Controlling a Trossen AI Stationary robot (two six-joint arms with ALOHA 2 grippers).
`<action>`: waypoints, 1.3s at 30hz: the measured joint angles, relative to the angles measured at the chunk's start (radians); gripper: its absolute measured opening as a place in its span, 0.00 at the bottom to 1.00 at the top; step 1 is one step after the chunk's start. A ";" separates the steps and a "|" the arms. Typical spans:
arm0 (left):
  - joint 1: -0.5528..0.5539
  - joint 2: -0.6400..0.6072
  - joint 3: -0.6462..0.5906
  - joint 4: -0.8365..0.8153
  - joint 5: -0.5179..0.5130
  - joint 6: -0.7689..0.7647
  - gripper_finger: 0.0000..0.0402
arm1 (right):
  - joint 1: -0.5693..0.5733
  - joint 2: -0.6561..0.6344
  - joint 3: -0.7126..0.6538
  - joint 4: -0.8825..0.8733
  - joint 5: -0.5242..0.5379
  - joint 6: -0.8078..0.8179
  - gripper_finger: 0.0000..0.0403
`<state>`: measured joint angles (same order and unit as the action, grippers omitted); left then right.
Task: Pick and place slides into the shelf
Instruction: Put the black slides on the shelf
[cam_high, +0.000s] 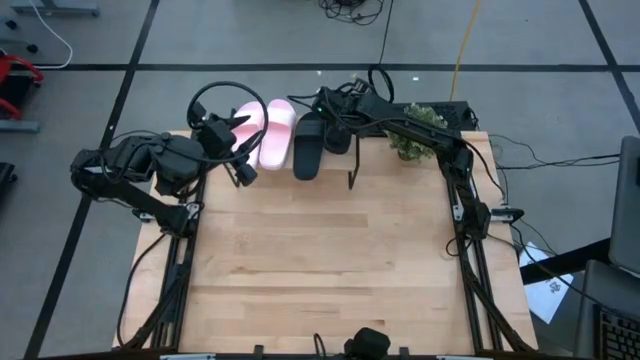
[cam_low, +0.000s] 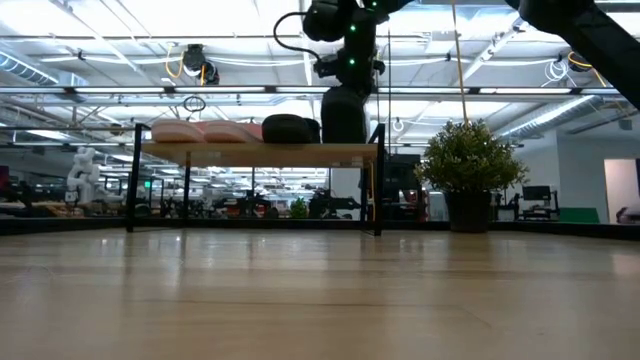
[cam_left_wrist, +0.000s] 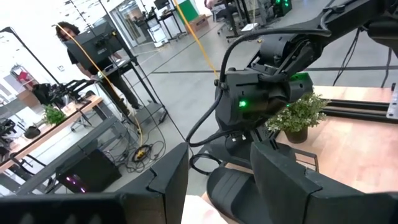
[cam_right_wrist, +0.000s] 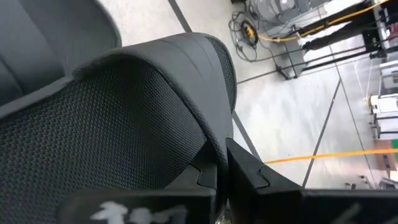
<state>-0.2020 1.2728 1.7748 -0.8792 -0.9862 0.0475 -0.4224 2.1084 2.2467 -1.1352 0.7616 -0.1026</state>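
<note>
Gripping a black slide (cam_right_wrist: 124, 112) between pinched right gripper (cam_high: 337, 128) fingers over the shelf (cam_low: 258, 152), seen close only at that wrist; left gripper (cam_high: 241, 170) fingers spread beside pink slides (cam_high: 265, 130); wooden table (cam_high: 320, 270), potted plant (cam_low: 470, 165).

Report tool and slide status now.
Right tool shut on last black slide, over shelf. Left tool open beside pink slides. Nothing in the way.

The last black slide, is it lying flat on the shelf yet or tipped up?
Tipped up: in the low view the black slide stands on end on the shelf, held by the right gripper.
</note>
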 joint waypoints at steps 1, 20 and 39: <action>0.000 0.000 0.000 -0.002 0.000 0.000 0.44 | -0.003 -0.001 -0.007 -0.003 -0.001 0.004 0.01; 0.000 0.000 0.000 -0.014 0.000 -0.008 0.44 | -0.001 -0.005 -0.141 0.040 0.043 -0.013 0.01; 0.000 0.000 0.000 -0.014 0.000 -0.009 0.44 | 0.038 -0.005 -0.142 0.047 0.102 -0.068 0.01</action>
<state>-0.2020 1.2728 1.7748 -0.8936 -0.9859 0.0387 -0.3843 2.1036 2.1044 -1.0882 0.8635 -0.1709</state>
